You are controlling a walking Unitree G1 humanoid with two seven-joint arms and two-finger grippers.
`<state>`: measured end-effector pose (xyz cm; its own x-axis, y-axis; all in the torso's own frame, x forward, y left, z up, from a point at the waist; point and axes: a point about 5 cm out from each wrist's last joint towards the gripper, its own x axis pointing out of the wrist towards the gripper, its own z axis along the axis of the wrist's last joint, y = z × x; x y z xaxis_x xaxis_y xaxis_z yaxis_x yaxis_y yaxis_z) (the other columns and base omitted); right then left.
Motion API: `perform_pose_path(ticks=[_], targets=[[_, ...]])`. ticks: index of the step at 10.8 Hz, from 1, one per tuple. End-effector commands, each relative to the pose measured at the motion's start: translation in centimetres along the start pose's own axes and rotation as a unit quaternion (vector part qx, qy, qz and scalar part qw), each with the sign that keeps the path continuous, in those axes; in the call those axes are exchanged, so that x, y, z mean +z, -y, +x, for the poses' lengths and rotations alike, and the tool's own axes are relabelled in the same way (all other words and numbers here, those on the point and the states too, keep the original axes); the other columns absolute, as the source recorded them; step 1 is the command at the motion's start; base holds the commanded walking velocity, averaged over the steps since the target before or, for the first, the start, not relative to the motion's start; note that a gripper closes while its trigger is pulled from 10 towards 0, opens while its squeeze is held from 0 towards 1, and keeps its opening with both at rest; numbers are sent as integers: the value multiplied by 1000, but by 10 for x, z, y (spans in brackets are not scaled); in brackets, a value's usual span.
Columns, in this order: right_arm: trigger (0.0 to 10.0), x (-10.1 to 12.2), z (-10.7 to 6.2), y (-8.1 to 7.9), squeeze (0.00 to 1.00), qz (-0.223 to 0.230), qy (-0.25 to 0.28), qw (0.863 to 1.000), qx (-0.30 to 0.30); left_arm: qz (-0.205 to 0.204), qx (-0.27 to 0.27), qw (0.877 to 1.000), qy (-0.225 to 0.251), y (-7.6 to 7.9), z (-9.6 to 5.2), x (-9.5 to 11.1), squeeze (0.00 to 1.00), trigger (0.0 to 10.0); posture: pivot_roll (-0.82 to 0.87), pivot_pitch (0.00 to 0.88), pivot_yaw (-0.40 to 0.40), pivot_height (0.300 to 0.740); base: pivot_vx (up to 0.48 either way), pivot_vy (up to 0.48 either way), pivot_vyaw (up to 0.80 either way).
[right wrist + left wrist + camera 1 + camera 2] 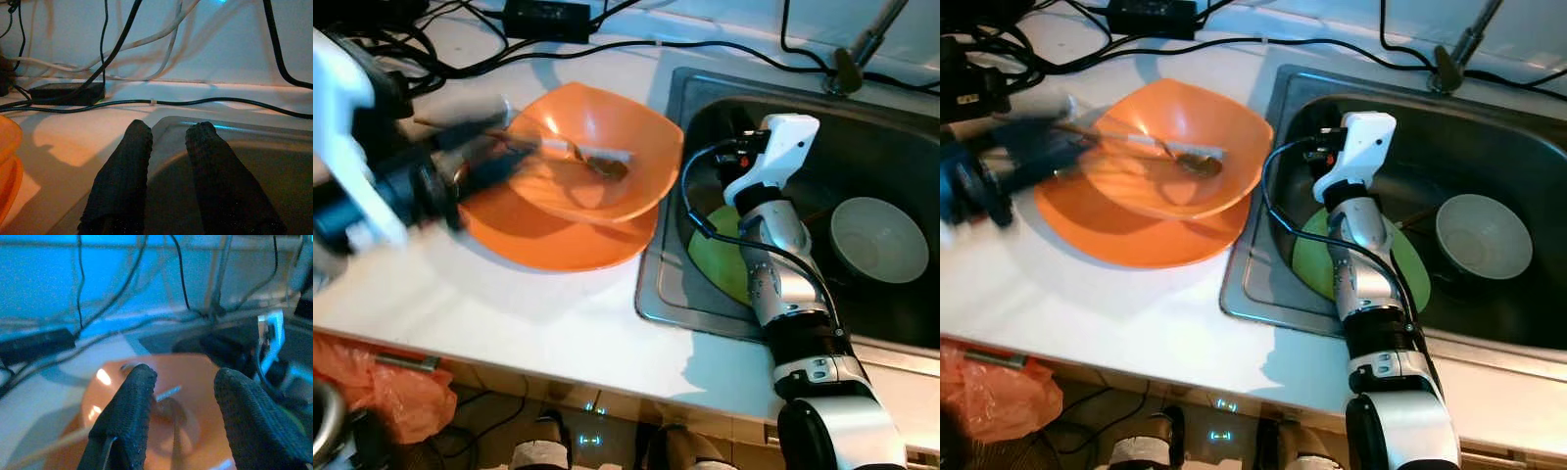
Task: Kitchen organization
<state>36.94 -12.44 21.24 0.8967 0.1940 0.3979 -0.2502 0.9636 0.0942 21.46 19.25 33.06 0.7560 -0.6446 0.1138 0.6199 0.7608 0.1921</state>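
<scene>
Left arm: I see it blurred at the left edge of the head views, stretched across the white counter toward the orange dishes.
Left gripper: in its wrist view my two black fingers stand parted with a clear gap, nothing between them, poised over the bowl's near rim.
Orange bowl: centre-left of the frame, sitting on an orange plate; a spoon lies inside it, handle pointing left.
Cables and black adapter: along the top of the frame, behind the bowl.
Right arm: rises from the lower right, bent up into the sink, white wrist housing uppermost.
Right gripper: fingers nearly together with a narrow gap, holding nothing, aimed at the sink's back corner.
Green plate: in the sink's left part, partly hidden behind my forearm.
White bowl: right part of the sink, upright.
</scene>
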Motion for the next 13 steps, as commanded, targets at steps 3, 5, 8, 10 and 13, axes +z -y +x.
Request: perform_pose_path(ticks=[3,5,8,10,13], targets=[[10000,-11,-8,6,0,5,-16,1000,-11,13,-22,1000,8,2,2,6,0,10000,350,242,-84,740,0,0,0],[10000,-11,-8,5,0,6,-17,1000,-11,5,4,998,59,2,11,14,0,10000,347,235,-81,740,0,0,0],[10000,-11,-9,7,0,5,-14,1000,-14,-59,42,988,139,5,43,15,0,10000,331,223,-74,740,0,0,0],[10000,-8,-9,9,0,6,-6,1000,-24,-28,129,984,123,3,81,-10,0,10000,303,192,-63,740,0,0,0],[10000,11,-5,21,0,-14,29,999,-44,-13,185,969,163,10,119,-20,0,10000,258,177,-54,740,0,0,0]])
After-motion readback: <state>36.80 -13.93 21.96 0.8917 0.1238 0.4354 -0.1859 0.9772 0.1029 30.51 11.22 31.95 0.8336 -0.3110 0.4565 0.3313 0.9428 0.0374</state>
